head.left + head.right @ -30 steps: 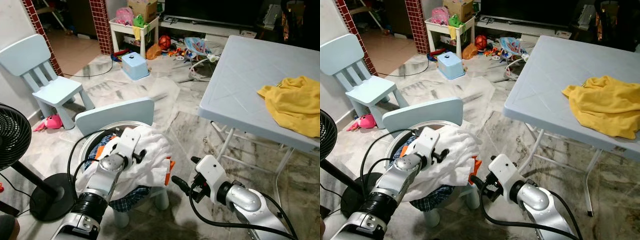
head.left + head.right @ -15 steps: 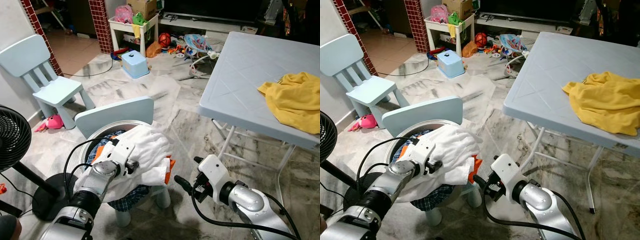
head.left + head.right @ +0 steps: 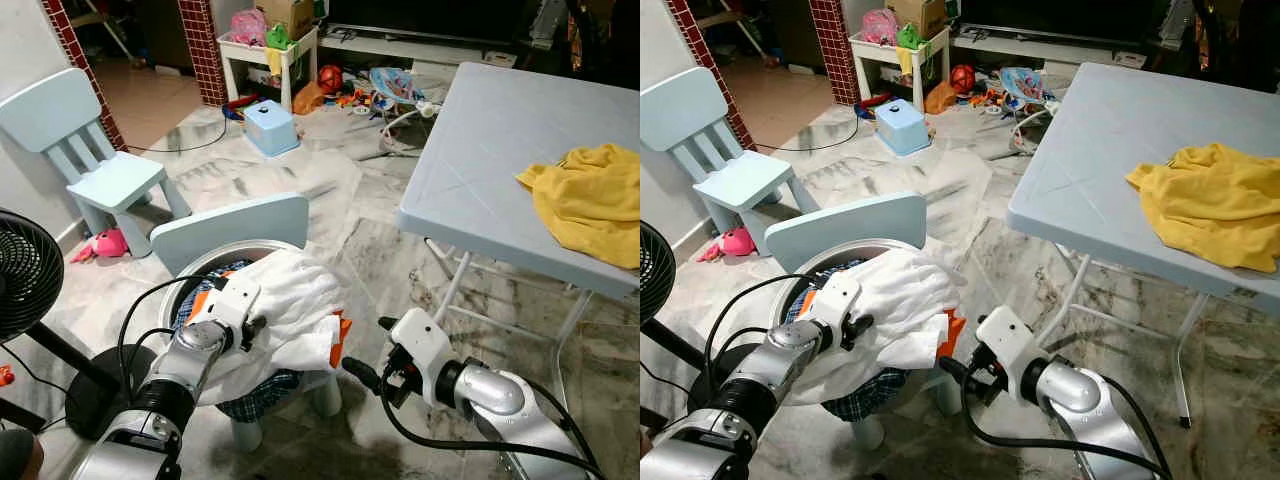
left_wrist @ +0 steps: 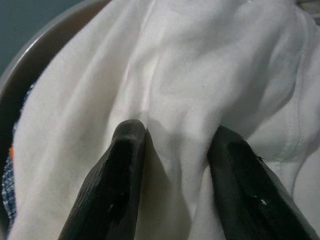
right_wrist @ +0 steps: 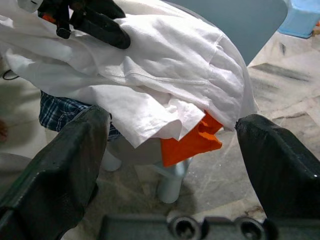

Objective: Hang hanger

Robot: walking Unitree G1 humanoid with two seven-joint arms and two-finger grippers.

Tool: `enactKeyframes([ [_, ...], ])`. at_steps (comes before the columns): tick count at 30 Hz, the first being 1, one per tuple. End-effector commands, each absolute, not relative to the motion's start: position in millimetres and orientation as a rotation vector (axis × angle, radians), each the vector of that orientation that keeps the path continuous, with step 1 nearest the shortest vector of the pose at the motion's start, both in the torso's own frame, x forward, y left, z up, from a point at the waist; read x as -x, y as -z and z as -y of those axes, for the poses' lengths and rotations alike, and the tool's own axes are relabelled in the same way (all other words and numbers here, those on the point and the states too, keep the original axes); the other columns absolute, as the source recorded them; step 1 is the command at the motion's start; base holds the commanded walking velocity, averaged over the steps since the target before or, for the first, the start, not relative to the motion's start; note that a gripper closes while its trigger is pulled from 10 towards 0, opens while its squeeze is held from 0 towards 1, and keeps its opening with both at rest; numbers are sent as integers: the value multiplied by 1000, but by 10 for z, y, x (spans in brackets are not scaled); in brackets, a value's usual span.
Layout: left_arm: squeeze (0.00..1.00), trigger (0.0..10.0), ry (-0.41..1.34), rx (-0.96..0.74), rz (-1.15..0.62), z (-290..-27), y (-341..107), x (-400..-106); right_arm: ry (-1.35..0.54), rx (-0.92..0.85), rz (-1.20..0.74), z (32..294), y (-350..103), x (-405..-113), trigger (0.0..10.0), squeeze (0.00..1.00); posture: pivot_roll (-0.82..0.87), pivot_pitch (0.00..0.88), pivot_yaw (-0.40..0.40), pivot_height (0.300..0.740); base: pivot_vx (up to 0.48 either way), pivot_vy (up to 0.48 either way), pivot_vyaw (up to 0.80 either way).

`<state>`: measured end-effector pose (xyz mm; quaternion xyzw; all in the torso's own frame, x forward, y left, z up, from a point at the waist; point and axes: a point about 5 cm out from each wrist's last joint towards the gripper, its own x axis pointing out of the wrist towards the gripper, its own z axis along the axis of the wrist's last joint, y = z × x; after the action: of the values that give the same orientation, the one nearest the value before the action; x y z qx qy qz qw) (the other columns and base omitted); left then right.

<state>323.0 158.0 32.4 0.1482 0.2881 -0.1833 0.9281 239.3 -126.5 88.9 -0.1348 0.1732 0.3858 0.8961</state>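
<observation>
A pile of laundry sits in a grey basket [image 3: 213,259] on a small light-blue chair [image 3: 230,228]. A white garment [image 3: 295,295] lies on top, above an orange cloth [image 3: 337,338] and a plaid one [image 3: 255,398]. My left gripper [image 3: 250,326] rests on the white garment's left side. In the left wrist view its fingers [image 4: 125,170] stand apart and press into the white cloth [image 4: 175,75], with a fold between them. My right gripper [image 3: 370,348] hovers open just right of the pile, level with the orange cloth [image 5: 192,142] and apart from it.
A light-blue folding table [image 3: 480,130] with a yellow cloth [image 3: 590,200] stands at the right. A black fan [image 3: 20,270] is at the left, a second child's chair [image 3: 90,150] behind it. A blue box [image 3: 270,128] and toys litter the far floor.
My left gripper has slid lower and leftward on the white garment. The right gripper has stayed in place beside the pile. The camera has shifted a little.
</observation>
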Motion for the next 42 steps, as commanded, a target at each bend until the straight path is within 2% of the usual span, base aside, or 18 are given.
enactKeyframes([
  [1, 0, 0, 354, -299, -590, -1638, -329, -3238, -792, 273, -375, 1291, -857, -2403, 10000, 0, -115, 50, 19, 740, 0, 0, 0],
  [19, 0, 0, 310, -235, -530, -1617, -399, -3294, -784, 279, -384, 1302, -831, -2390, 10000, 0, -121, 56, 20, 740, 0, 0, 0],
  [21, 0, 0, 296, -214, -489, -1594, -455, -3330, -782, 280, -384, 1304, -832, -2390, 10000, 0, -121, 56, 20, 740, 0, 0, 0],
  [24, 0, 0, 300, 8, -310, -1387, -803, -3504, -776, 282, -381, 1309, -834, -2408, 10000, 0, -120, 51, 19, 740, 0, 0, 0],
  [28, 0, 0, 334, 129, -170, -1191, -1169, -3643, -772, 285, -379, 1310, -831, -2432, 10000, 0, -114, 44, 13, 740, 0, 0, 0],
  [29, 0, 0, 364, 191, -68, -1073, -1435, -3719, -771, 289, -375, 1304, -833, -2455, 10000, 0, -113, 39, 13, 740, 0, 0, 0],
  [31, 0, 0, 370, 210, -20, -1042, -1562, -3756, -769, 291, -369, 1297, -839, -2473, 10000, 0, -116, 33, 14, 740, 0, 0, 0],
  [32, 0, 0, 340, 251, 59, -1086, -1779, -3822, -764, 292, -358, 1293, -862, -2503, 10000, 0, -116, 33, 14, 740, 0, 0, 0],
  [34, 0, 0, 296, 281, 116, -1161, -1928, -3866, -758, 293, -351, 1295, -873, -2523, 10000, 0, -113, 27, 14, 740, 0, 0, 0],
  [37, 0, 0, 183, 295, 186, -1415, -2079, -3906, -752, 294, -348, 1301, -874, -2536, 10000, 0, -110, 24, 14, 740, 0, 0, 0],
  [38, 0, 0, 82, 277, 207, -1635, -2095, -3892, -752, 294, -349, 1303, -867, -2533, 10000, 0, -105, 24, 14, 740, 0, 0, 0],
  [42, 0, 0, -94, 223, 169, -2004, -1918, -3757, -755, 294, -348, 1292, -853, -2518, 10000, 0, -99, 31, 11, 740, 0, 0, 0],
])
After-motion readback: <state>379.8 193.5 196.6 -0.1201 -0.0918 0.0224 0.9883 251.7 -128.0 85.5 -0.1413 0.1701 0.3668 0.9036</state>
